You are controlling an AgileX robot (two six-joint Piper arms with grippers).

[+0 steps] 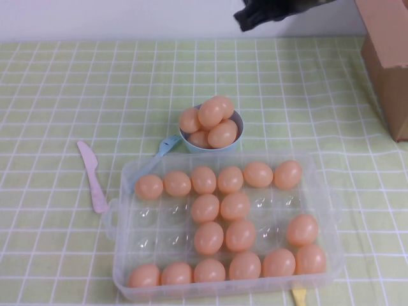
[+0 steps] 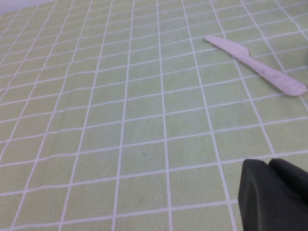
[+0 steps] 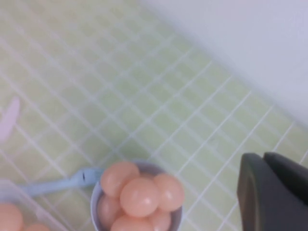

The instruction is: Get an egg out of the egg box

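Note:
The clear plastic egg box (image 1: 118,268) lies at the near middle of the table. It holds several peach-orange eggs (image 1: 208,238), and some cups are bare. My right gripper (image 1: 245,21) hangs high over the far edge of the table, beyond the bowl, well away from the egg box. In the right wrist view it (image 3: 264,166) is shut and empty. My left gripper (image 2: 267,168) does not show in the high view. In the left wrist view it is shut and empty over bare tablecloth, near the pink knife (image 2: 255,65).
A light-blue bowl (image 1: 237,121) heaped with several eggs (image 3: 139,196) stands just behind the egg box. A blue fork (image 1: 159,153) and the pink knife (image 1: 93,177) lie to its left. A brown cardboard box (image 1: 389,64) stands at far right. A yellow utensil tip (image 1: 298,296) shows at the near edge.

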